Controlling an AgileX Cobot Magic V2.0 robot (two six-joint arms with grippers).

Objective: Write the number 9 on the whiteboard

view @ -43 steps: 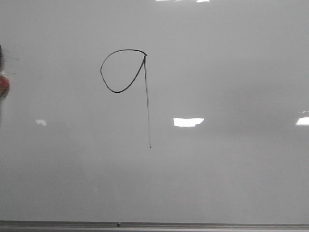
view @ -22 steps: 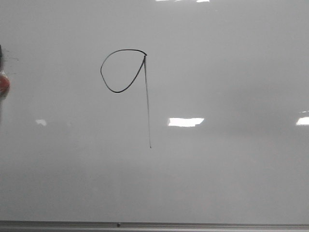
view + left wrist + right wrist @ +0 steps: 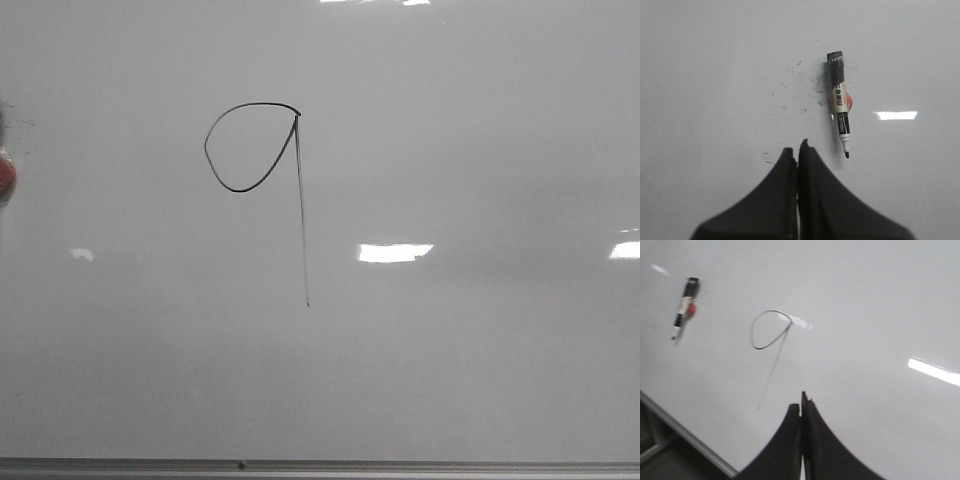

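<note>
The number 9 (image 3: 262,160) is drawn in thin black line on the whiteboard (image 3: 450,350), a rounded loop with a long straight tail. It also shows in the right wrist view (image 3: 771,337). A black and white marker (image 3: 839,105) lies uncapped on the board, apart from both grippers; it also shows in the right wrist view (image 3: 684,305). My left gripper (image 3: 796,150) is shut and empty, a little beside the marker's tip. My right gripper (image 3: 801,402) is shut and empty, to the right of the 9's tail. Neither gripper shows in the front view.
The board's grey metal edge strip (image 3: 400,466) runs along the near side and shows in the right wrist view (image 3: 685,437). Faint dark smudges (image 3: 800,95) dot the board beside the marker. A red blurred spot (image 3: 5,175) sits at the front view's left edge.
The front view has shifted slightly, so the 9 sits a few pixels further left. Nothing else has visibly moved.
</note>
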